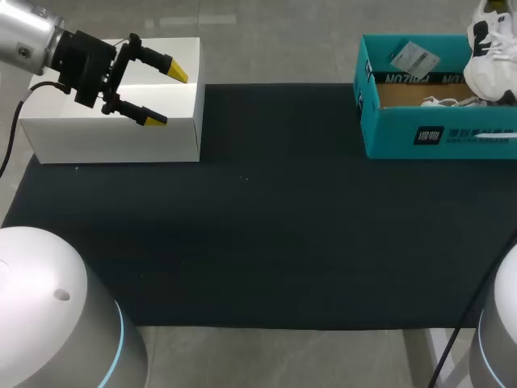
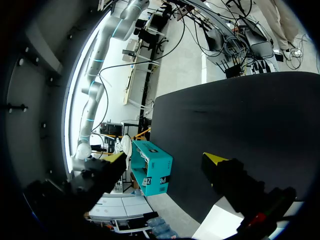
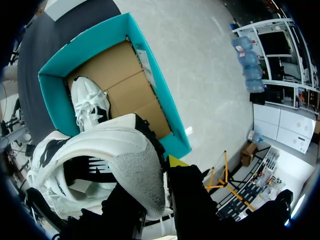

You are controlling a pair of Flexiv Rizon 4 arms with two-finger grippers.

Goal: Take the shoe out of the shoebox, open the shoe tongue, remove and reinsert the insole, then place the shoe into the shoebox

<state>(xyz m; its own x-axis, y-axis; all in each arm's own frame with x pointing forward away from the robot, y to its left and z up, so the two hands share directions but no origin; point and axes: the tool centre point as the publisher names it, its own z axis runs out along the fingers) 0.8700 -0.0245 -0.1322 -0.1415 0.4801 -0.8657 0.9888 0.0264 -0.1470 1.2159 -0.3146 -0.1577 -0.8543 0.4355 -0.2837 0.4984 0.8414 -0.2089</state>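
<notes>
Right fingers pinching shoe — above shoebox, left fingers spread

Left tool spread wide; right tool clamped

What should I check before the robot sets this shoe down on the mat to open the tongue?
1. Grip on the shoe: ok, the right gripper is shut on its heel.
2. Shoe out of the shoebox: ok, it hangs above the open box.
3. Place of the second shoe: ok, it lies inside the shoebox, apart from the held one.
4. Free left gripper: ok, it is open over the white box and holds nothing.
5. How far the held shoe is opened up: cannot tell from these views.
</notes>
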